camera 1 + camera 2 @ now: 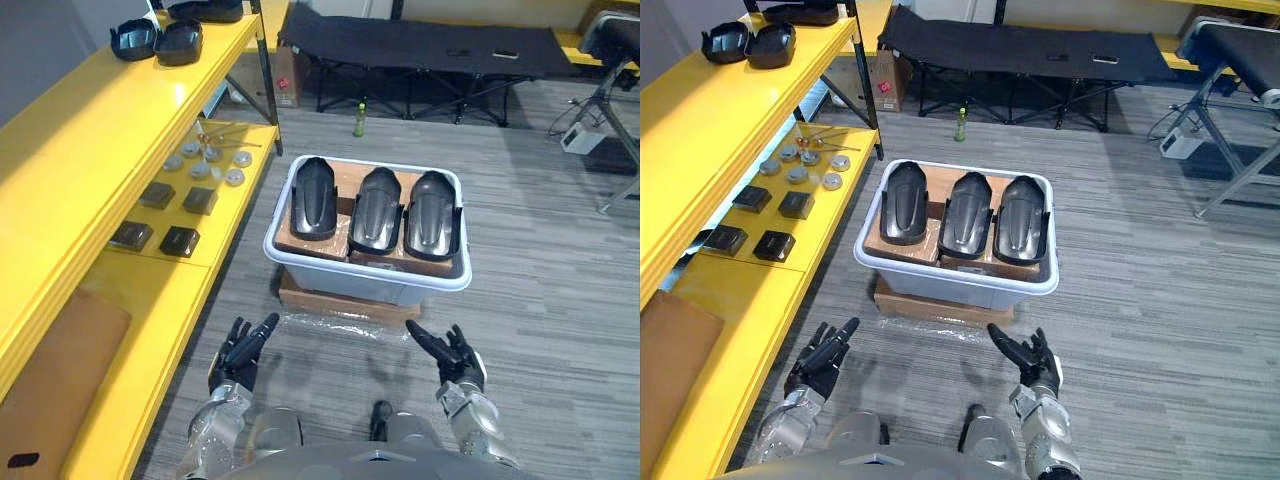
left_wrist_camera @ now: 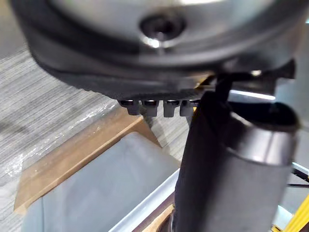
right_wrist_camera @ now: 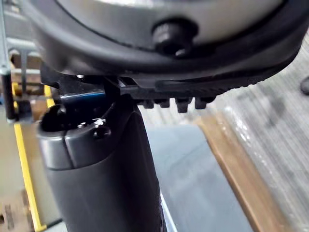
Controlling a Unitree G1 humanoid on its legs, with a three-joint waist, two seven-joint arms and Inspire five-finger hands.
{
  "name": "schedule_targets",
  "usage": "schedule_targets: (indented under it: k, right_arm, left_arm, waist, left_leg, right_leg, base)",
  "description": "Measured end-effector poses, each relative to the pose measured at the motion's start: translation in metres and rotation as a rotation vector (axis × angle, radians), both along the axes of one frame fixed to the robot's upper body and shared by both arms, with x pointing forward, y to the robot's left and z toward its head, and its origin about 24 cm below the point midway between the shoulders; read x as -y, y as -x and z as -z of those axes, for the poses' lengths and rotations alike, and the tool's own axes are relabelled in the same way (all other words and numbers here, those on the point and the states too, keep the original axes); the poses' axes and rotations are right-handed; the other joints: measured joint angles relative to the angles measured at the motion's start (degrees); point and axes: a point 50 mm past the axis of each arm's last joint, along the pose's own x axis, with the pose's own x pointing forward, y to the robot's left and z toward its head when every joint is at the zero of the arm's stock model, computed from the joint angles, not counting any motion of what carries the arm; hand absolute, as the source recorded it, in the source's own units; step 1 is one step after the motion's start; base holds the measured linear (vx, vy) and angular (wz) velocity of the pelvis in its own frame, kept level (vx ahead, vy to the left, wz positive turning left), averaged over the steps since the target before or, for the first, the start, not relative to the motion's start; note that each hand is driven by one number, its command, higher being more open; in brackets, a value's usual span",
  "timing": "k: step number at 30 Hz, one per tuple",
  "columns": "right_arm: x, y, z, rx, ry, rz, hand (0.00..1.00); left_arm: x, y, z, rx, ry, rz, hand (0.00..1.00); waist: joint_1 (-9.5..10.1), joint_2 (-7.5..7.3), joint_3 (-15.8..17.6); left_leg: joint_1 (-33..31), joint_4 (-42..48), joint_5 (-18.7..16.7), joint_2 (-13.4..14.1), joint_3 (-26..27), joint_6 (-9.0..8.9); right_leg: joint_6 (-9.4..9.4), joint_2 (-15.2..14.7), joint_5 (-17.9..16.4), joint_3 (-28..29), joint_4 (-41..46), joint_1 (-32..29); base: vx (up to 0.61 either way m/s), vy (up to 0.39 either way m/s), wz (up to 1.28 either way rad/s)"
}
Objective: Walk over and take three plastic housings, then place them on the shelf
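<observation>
- Cardboard box (image 1: 345, 306), mostly hidden under the grey bin (image 1: 350, 280).
- Round parts (image 1: 205, 160), ten o'clock of the bin, too small to identify.
- Dark item (image 1: 207, 11) on yellow shelf (image 1: 100, 110), cropped at top edge.

- Right hand (image 3: 159, 63) up close, its thumb (image 3: 106, 179) sticking out, fingers (image 3: 183, 104) lined up beside it.
- Beyond it, the grey bin (image 3: 193, 169) sits on brown cardboard (image 3: 241, 188), striped carpet (image 3: 280, 106) alongside.
</observation>
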Motion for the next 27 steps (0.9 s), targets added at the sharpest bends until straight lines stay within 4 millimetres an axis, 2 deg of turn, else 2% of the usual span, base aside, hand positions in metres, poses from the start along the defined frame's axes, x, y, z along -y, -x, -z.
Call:
schedule_targets:
  k: [1, 2, 3, 4, 5, 7, 9, 13, 16, 17, 20, 22, 24, 25, 27]
  right_arm:
    - [0.004, 0.002, -0.002, 0.011, 0.013, 0.028, 1.0]
    - [0.011, 0.002, -0.01, 0.048, 0.042, 0.067, 1.0]
    - [0.015, 0.003, -0.015, 0.071, 0.061, 0.09, 1.0]
    - [0.017, 0.001, -0.021, 0.104, 0.066, 0.099, 1.0]
    - [0.016, 0.001, -0.024, 0.119, 0.067, 0.097, 1.0]
    - [0.007, 0.008, -0.035, 0.179, 0.045, 0.069, 1.0]
    - [0.0, 0.011, -0.04, 0.201, 0.017, 0.044, 1.0]
    - [-0.009, 0.022, -0.051, 0.259, -0.053, 0.032, 1.0]
    - [-0.002, 0.023, -0.055, 0.284, -0.05, 0.067, 1.0]
    - [0.004, 0.024, -0.057, 0.284, -0.031, 0.09, 1.0]
    - [0.017, 0.024, -0.06, 0.281, 0.017, 0.135, 1.0]
    - [0.033, 0.018, -0.068, 0.29, 0.086, 0.156, 1.0]
    - [0.059, -0.002, -0.084, 0.335, 0.159, 0.193, 1.0]
    - [0.067, -0.009, -0.089, 0.345, 0.179, 0.205, 1.0]
    - [0.087, -0.029, -0.099, 0.358, 0.225, 0.249, 1.0]
  left_arm:
    - [0.003, -0.001, 0.0, 0.003, 0.004, 0.016, 1.0]
    - [0.01, -0.005, -0.001, 0.014, 0.012, 0.048, 1.0]
    - [0.013, -0.008, -0.002, 0.018, 0.019, 0.067, 1.0]
    - [0.015, -0.012, -0.003, 0.013, 0.023, 0.078, 1.0]
    - [0.015, -0.012, -0.002, 0.002, 0.022, 0.079, 1.0]
    - [0.012, -0.02, -0.004, 0.005, 0.008, 0.09, 1.0]
    - [0.008, -0.018, -0.003, -0.009, -0.012, 0.104, 1.0]
    - [-0.009, 0.007, 0.009, -0.125, -0.022, 0.043, 1.0]
    - [-0.017, 0.031, 0.026, -0.248, 0.006, -0.004, 1.0]
    - [-0.017, 0.045, 0.035, -0.322, 0.015, -0.005, 1.0]
    - [-0.026, 0.052, 0.039, -0.352, 0.012, -0.042, 1.0]
    - [-0.029, 0.056, 0.039, -0.355, 0.011, -0.06, 1.0]
    - [-0.03, 0.052, 0.037, -0.332, 0.014, -0.057, 1.0]
    - [-0.031, 0.051, 0.037, -0.326, 0.014, -0.058, 1.0]
    - [-0.031, 0.042, 0.034, -0.297, 0.011, -0.058, 1.0]
  waist:
    - [-0.45, -0.1, -0.07]
    - [-1.48, -0.09, -0.04]
    - [-1.97, 0.45, -0.11]
    - [-2.73, 0.96, -0.2]
    - [-2.89, 0.7, -0.24]
    - [-2.87, -0.45, -0.32]
    - [-2.91, -0.88, -0.34]
    - [-3.73, -1.94, -0.51]
    - [-4.28, -2.24, -0.66]
    - [-4.24, -2.51, -0.79]
    - [-4.13, -3.12, -0.79]
    - [-3.92, -3.6, -0.79]
    - [-3.79, -3.29, -0.61]
    - [-3.67, -3.41, -0.31]
    - [-2.78, -3.4, 1.97]
  left_leg:
    - [0.06, -2.1, -0.16, 0.09, 0.64, 0.01]
    - [0.22, -8.14, 1.01, 0.13, 1.3, -0.29]
    - [1.21, -14.13, 4.27, 0.1, 1.6, -0.35]
    - [3.0, -18.68, 8.81, -0.64, 2.11, -1.53]
    - [3.81, -20.04, 9.67, -1.17, 2.43, -1.49]
    - [4.49, -21.93, 9.86, -2.42, 3.81, -1.42]
    - [4.92, -22.58, 9.87, -2.63, 4.82, -1.41]
    - [7.16, -23.73, 9.66, -2.89, 7.17, -1.24]
    - [8.01, -23.7, 8.93, -2.47, 8.14, -1.25]
    - [8.39, -23.47, 8.49, -2.3, 8.74, -1.18]
    - [8.8, -22.55, 7.91, -2.05, 9.28, -1.05]
    - [8.04, -20.47, 6.5, -1.52, 9.82, -0.74]
    - [4.12, -16.25, 4.82, -0.88, 9.75, 0.23]
    - [3.01, -15.34, 4.56, -0.79, 9.65, 0.44]
    - [0.99, -12.67, 3.99, -0.51, 8.96, 0.85]
  right_leg:
    - [0.0, -0.26, 0.01, -0.33, -0.38, 0.23]
    - [0.28, -0.62, 0.2, -0.77, -0.89, 0.2]
    - [0.49, -0.83, 0.32, -0.75, -0.88, -0.23]
    - [1.03, -1.33, 0.61, -0.07, -0.95, -0.23]
    - [1.7, -1.74, 1.13, 0.25, -1.27, -0.23]
    - [2.71, -2.33, 2.01, 1.67, -4.02, -0.03]
    - [3.02, -2.28, 3.21, 2.39, -5.93, 0.28]
    - [3.47, -1.94, 4.46, 4.51, -8.86, 1.87]
    - [3.47, -1.39, 5.18, 5.4, -9.68, 2.3]
    - [3.48, -1.17, 5.44, 6.07, -10.01, 2.49]
    - [3.53, -1.09, 5.56, 6.59, -10.04, 2.87]
    - [3.77, -0.92, 5.73, 7.29, -10.57, 2.6]
    - [4.38, -0.93, 6.37, 7.52, -10.75, 0.34]
    - [4.33, -0.97, 6.73, 7.51, -10.75, -0.33]
    - [4.28, -0.95, 7.87, 7.29, -10.83, -0.45]
  base:
    - [0.18, -0.067, 0.21]
    - [0.17, -0.017, 0.12]
    - [0.19, 0.04, -0.02]
    - [0.15, 0.069, -0.16]
    - [0.09, 0.076, -0.19]
    - [0.08, 0.086, -0.27]
    - [0.06, 0.066, -0.31]
    - [0.03, 0.029, -0.28]
    - [-0.02, 0.002, -0.25]
    - [-0.05, 0.003, -0.2]
    - [-0.09, 0.008, -0.17]
    - [-0.14, 0.025, -0.2]
    - [-0.14, 0.041, -0.09]
    - [-0.12, 0.065, 0.0]
    - [-0.12, 0.062, 0.12]
